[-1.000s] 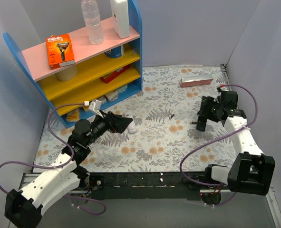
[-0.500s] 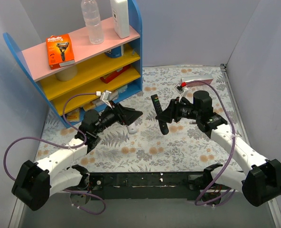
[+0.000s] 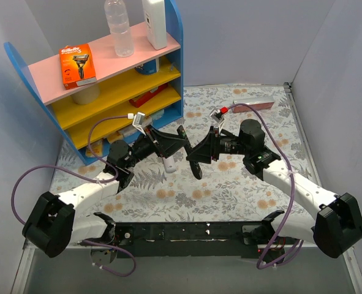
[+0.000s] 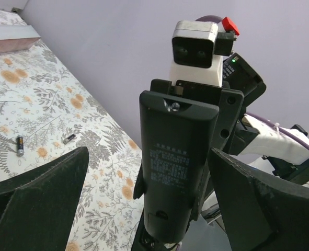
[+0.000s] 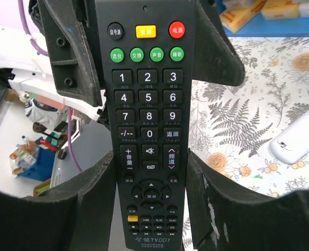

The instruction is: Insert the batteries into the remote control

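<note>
Right gripper [image 5: 151,214]: partly closed, clamped on the long edges of the black remote control [image 5: 149,104], which it holds in the air over mid-table with the keypad toward its own camera.
Left gripper [image 4: 154,204]: jaws fully spread, 1 finger each side of the remote's back, touching nothing.
Batteries: 1 red-and-black cell [image 4: 20,146] lies loose on the floral table mat [image 4: 49,104]; a 2nd small dark piece [image 4: 69,138] lies near it, too small to name.
Handling: the remote is likely light, rigid and smooth; grip the side edges and leave the back cover free. The cells are hard and apt to roll; pinch across the middle.
Battery bay: cover looks shut; contents hidden.
Shelf unit [image 3: 46,79]: far left; the top tier holds an orange razor box [image 3: 78,64] and a clear bottle [image 3: 118,27].
</note>
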You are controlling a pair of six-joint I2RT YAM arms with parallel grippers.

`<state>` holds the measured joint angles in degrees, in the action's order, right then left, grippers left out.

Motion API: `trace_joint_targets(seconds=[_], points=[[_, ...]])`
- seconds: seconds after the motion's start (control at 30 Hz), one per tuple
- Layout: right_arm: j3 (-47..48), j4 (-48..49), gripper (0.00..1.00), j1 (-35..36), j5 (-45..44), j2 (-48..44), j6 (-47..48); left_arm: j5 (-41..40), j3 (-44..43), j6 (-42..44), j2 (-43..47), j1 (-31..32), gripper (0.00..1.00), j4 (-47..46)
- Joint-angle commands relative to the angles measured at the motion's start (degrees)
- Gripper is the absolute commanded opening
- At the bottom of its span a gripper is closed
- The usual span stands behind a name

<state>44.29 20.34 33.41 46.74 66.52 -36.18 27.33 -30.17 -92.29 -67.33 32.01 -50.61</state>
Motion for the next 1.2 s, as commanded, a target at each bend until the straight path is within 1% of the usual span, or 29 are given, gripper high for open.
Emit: trace_joint_targets(seconds=[0.0,0.07,0.13,0.17,0.23,0.27,0.37,0.4,0.43,0.47,0.5,0.53,0.57,0.6,0.63,0.67,0.7,0.73,0.77,0.83,0.87,1.07,1.1,1.17], points=[[-0.4,8.8,0.12,1.7,3.5,1.3,-3.5,2.7,-2.0,-2.9,-1.7,0.2,0.98,-6.7],[-0.5,11.0,0.12,1.8,5.0,2.1,-4.4,3.8,-1.9,-3.9,-3.0,0.2,0.98,-9.8],[-1.1,12.5,0.12,2.1,5.6,3.1,-6.0,4.5,-2.0,-4.9,-3.9,0.2,0.96,-11.3],[-1.5,14.8,0.12,2.2,5.6,3.3,-6.5,4.8,-2.3,-5.4,-4.7,0.2,0.90,-12.1],[-2.2,17.1,0.13,2.2,5.8,3.7,-8.7,5.8,-2.4,-6.4,-5.4,0.1,0.85,-12.9],[-2.2,17.6,0.13,2.2,5.9,4.0,-8.9,5.9,-2.4,-6.8,-5.8,0.1,0.75,-13.4],[-2.2,17.1,0.17,2.2,5.6,4.8,-8.7,5.1,-2.3,-7.2,-5.7,0.2,0.51,-13.2],[-2.0,16.0,0.20,2.2,5.3,5.1,-8.3,4.8,-2.5,-7.2,-5.4,0.1,0.37,-12.7],[-1.8,15.3,0.22,2.2,5.1,5.1,-7.3,4.1,-2.6,-7.0,-5.3,0.2,0.31,-11.9],[-1.7,14.3,0.25,2.2,4.3,5.1,-6.7,3.7,-2.9,-6.6,-5.1,0.2,0.27,-9.7],[-1.0,11.9,0.38,2.2,3.8,5.0,-5.9,3.3,-3.0,-6.2,-4.5,0.1,0.16,-8.4],[-0.4,10.0,0.45,2.2,3.3,4.9,-4.8,1.9,-3.3,-5.8,-4.0,0.2,0.12,-6.8],[0.1,8.4,0.52,2.2,1.6,4.7,-2.6,0.8,-3.5,-5.2,-3.6,0.2,0.08,-3.0],[1.7,6.3,0.62,2.2,0.5,4.1,-0.7,-0.3,-3.7,-4.3,-2.6,0.2,0.04,-0.6],[2.5,0.8,0.66,2.2,-0.8,3.8,1.0,-1.3,-4.6,-3.6,-2.1,0.2,0.00,2.3],[3.7,-1.8,0.70,2.2,-3.5,3.5,4.7,-4.2,-5.2,-2.9,-1.5,0.2,0.00,9.1],[4.6,-4.8,0.78,2.3,-5.3,2.8,6.3,-5.7,-6.2,-1.5,-1.0,0.2,0.00,13.1],[6.3,-9.5,0.80,2.4,-7.2,2.4,7.9,-7.5,-7.3,-0.8,-0.3,0.2,0.00,17.3],[7.0,-11.9,0.82,2.5,-10.8,2.0,9.7,-10.8,-10.0,-0.2,-0.1,0.1,0.00,26.0],[9.0,-15.6,0.84,3.3,-14.7,1.1,13.6,-13.5,-12.4,0.8,0.0,0.2,0.00,33.3],[9.3,-17.9,0.84,3.9,-18.2,0.9,14.4,-15.8,-14.2,0.9,-0.2,0.2,0.00,38.8],[11.1,-23.8,0.85,11.9,-31.2,1.2,19.0,-22.0,-18.2,0.8,0.3,1.0,0.00,50.1],[11.1,-24.2,0.85,12.8,-32.8,1.6,19.4,-23.7,-18.8,0.6,0.4,1.1,0.00,50.3],[11.0,-25.0,0.84,14.9,-36.0,1.9,20.0,-25.0,-19.1,0.2,0.7,1.1,0.00,53.3]])
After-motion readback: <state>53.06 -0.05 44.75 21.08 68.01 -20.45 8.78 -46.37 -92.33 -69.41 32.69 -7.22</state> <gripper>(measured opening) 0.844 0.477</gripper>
